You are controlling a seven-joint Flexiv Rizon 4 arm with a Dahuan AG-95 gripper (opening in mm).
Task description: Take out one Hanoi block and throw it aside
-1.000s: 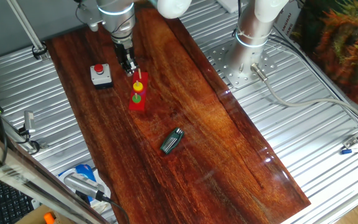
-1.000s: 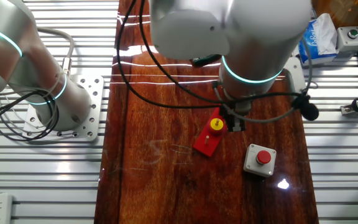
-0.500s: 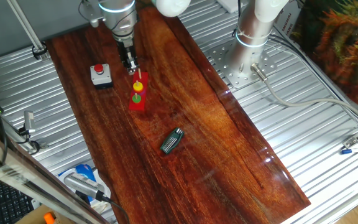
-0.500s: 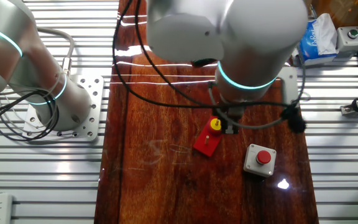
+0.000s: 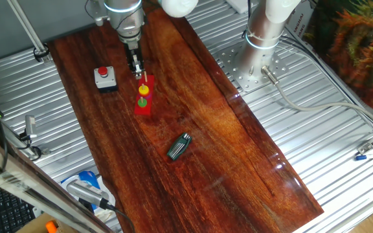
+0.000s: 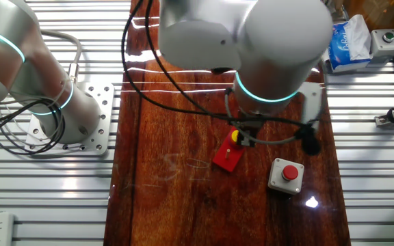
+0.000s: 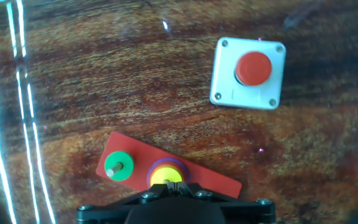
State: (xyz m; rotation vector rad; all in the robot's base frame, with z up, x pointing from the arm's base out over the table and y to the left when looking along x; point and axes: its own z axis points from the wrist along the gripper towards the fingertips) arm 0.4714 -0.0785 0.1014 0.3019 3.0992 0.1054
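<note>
The Hanoi block, a tiny yellow disc [image 7: 161,175], sits on a peg of the red base [image 7: 211,181], on top of a purple disc. A green disc [image 7: 118,166] sits on the neighbouring peg. My gripper [image 7: 171,185] hangs just above the yellow disc with its jaws together, holding nothing that I can see. In one fixed view the gripper [image 5: 136,70] is just behind the yellow disc [image 5: 144,88] and the base [image 5: 144,107]. In the other fixed view my arm hides much of the base [image 6: 226,158]; the yellow disc [image 6: 234,136] shows at its edge.
A grey box with a red push button [image 5: 105,77] [image 6: 285,175] [image 7: 247,73] stands beside the base. A black tool [image 5: 179,147] lies nearer the table's middle. A second arm's base [image 5: 264,32] [image 6: 53,109] stands off the wooden board.
My hand has turned and shifted slightly over the red base. The yellow disc and the base have not moved.
</note>
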